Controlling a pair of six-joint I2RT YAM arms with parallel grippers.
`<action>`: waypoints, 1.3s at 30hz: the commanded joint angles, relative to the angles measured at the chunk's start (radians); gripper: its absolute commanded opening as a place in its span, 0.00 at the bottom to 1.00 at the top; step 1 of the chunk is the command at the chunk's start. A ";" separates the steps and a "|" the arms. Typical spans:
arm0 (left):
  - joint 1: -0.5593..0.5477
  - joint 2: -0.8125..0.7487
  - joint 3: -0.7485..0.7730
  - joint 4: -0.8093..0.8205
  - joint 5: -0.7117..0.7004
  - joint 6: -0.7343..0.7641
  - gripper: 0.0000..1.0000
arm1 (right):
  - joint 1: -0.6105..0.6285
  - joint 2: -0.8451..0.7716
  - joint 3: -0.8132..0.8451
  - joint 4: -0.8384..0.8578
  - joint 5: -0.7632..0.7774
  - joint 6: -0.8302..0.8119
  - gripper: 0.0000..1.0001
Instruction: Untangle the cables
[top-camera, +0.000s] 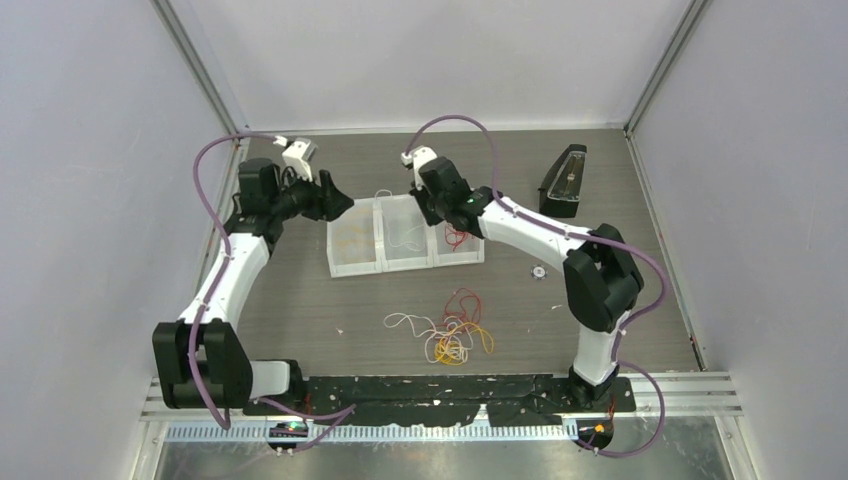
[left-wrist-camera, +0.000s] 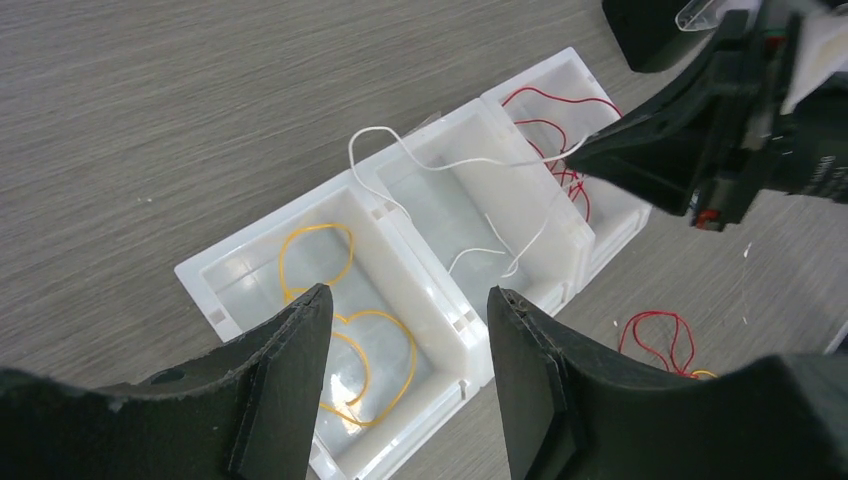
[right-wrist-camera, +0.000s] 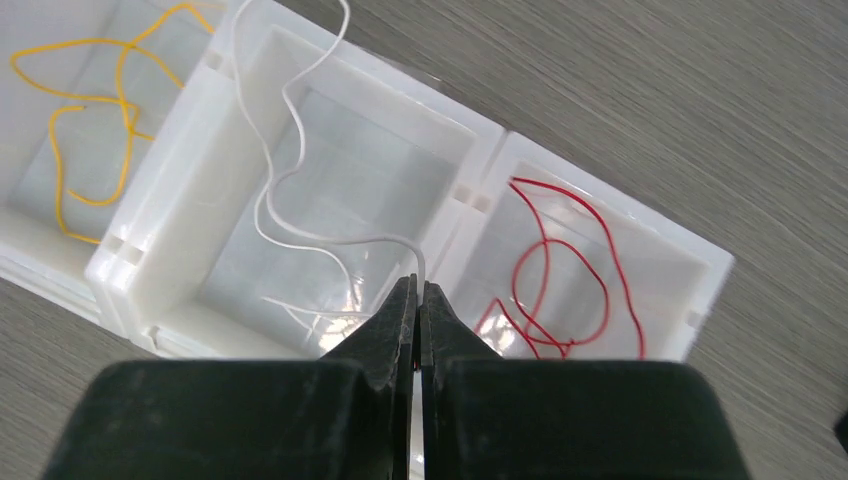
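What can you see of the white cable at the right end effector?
The white cable is a thin, wavy, plastic-looking wire. The shut right end effector pinches it above the middle bin. It snakes across that bin and loops over its rim. It lies apart from the yellow cable and the red cables in the neighbouring bins.

My left arm (top-camera: 232, 280) and right arm (top-camera: 535, 228) are white tubes with bulky black joints, a purple hose (top-camera: 200, 170) looping along each. My fingers (left-wrist-camera: 285, 390) are matte black wedges with rough edges, tapering to points. A green light (top-camera: 467, 199) glows on my right arm; white blocks (top-camera: 298, 152) cap both wrists.
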 joint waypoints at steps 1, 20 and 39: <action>0.029 -0.061 -0.013 0.018 0.028 -0.036 0.59 | 0.024 0.083 0.101 -0.015 -0.069 -0.021 0.06; 0.019 0.284 0.312 -0.172 0.035 -0.009 0.63 | 0.026 0.206 0.191 -0.061 -0.215 -0.020 0.24; -0.108 0.645 0.610 -0.124 -0.034 -0.116 0.62 | -0.035 0.105 0.221 -0.121 -0.342 0.044 0.70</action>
